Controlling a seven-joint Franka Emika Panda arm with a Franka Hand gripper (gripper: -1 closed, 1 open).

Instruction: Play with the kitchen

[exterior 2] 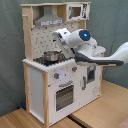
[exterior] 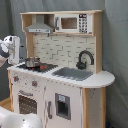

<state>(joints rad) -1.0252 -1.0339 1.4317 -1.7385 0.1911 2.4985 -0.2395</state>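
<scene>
In the first exterior view, you have the kitchen (exterior: 60, 75) filling most of the frame, standing upright against a grey curtain. Its black stovetop (exterior: 37, 66) carries a small metal pot (exterior: 32, 62), and the grey sink (exterior: 75, 73) with its black faucet (exterior: 85, 58) sits beside the stovetop toward the first exterior view's right. The hood (exterior: 40, 26) hangs above the stovetop, with the microwave (exterior: 72, 23) next to it. The arm's white head (exterior: 11, 48) shows at the frame edge, beside the stovetop end of the kitchen; you cannot tell how the fingers stand here.

In the second exterior view, the arm (exterior 2: 87, 47) reaches across in front of the kitchen, its head just above and beside the pot on the stovetop. The fingers (exterior 2: 59, 36) point toward the backsplash above the pot; you cannot tell how wide they are or whether they touch anything.
</scene>
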